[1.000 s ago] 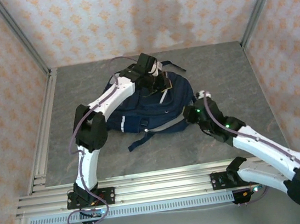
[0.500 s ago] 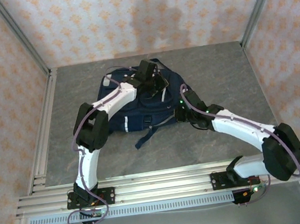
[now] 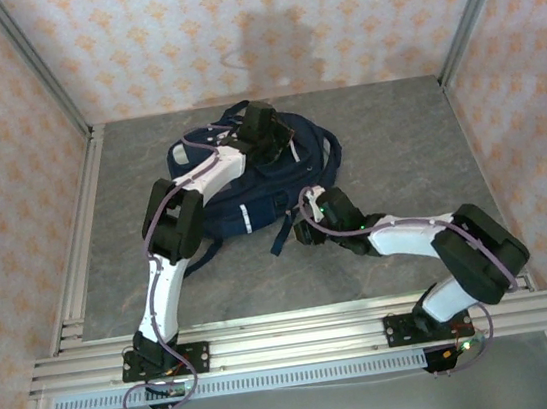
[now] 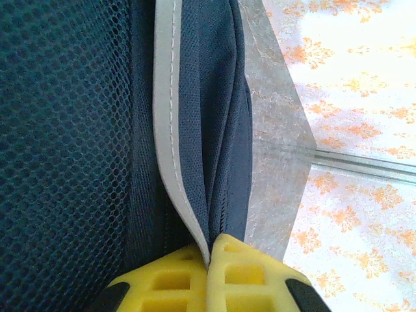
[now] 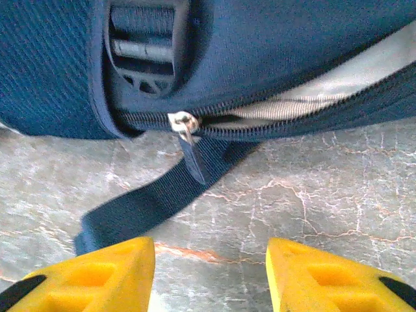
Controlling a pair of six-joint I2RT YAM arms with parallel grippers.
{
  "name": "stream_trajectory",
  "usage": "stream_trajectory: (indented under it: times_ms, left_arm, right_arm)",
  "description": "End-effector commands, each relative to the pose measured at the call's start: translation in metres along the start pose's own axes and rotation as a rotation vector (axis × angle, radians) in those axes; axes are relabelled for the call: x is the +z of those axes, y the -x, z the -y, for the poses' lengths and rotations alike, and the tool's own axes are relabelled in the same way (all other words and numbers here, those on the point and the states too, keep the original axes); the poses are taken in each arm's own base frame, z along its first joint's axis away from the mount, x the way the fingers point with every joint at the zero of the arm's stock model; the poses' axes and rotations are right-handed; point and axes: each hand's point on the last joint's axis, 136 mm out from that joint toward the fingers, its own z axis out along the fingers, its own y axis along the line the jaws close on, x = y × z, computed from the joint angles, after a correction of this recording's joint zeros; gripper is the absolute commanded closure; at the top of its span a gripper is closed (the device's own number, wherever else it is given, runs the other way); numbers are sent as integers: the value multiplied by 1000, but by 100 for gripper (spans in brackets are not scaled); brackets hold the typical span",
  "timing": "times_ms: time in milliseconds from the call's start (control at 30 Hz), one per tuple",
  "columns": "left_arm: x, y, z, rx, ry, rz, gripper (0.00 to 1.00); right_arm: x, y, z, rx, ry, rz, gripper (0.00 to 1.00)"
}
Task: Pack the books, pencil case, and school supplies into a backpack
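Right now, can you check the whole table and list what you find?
Surface: grey marbled table.
Job's things: blue backpack lying flat, zipper gaping beside its pull, strap trailing on the table.
Clutter: nothing seen.
Grippers: left gripper shut on the backpack's grey trim; right gripper open, low in front of the pull.
Cables: purple cable running beside the left arm.
Surroundings: patterned walls, metal rails.

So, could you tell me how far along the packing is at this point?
Done: unclear, the backpack hides its contents. In hand: the left gripper pinches its grey-trimmed edge; the right gripper sits open facing the zipper pull. Left: the zipper gapes beside the pull, so closing it probably remains.
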Motion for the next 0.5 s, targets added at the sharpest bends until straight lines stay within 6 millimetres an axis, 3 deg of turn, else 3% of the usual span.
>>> stream_trajectory:
  times_ms: [0, 300, 400, 467]
  left_arm:
    - [3, 15, 6, -46, -49, 24, 100]
    - [6, 15, 0, -67, -59, -8, 100]
    - [6, 16, -1, -74, -64, -15, 100]
    - [6, 16, -1, -68, -65, -23, 100]
  right_arm:
    - [7, 34, -16, -107, 76, 201, 52]
    - [37, 37, -19, -94, 133, 283, 55]
    - [42, 36, -16, -92, 122, 279, 61]
    - [43, 36, -15, -94, 119, 277, 70]
